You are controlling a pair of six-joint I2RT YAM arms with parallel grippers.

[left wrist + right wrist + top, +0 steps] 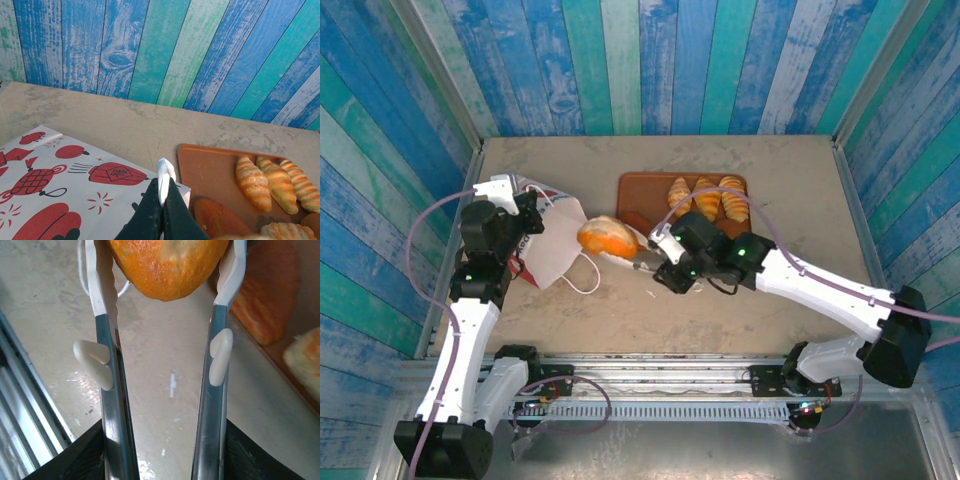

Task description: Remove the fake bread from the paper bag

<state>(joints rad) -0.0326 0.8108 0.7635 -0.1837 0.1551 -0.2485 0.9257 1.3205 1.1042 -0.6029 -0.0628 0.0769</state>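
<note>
Paper bag [552, 248] lies flat on its side at table left, white with red print [75, 185], cord handle loop spilled out on the near side. Round bun [607, 238], orange-gold and glossy [167, 265], sits just right of the bag, pinched between the white tips of the tongs [220, 355]. Three ridged golden croissants [706, 197] lie side by side on the tray [638, 185], with a darker brown loaf [220, 217] just beside them at the tray's near-left.
</note>
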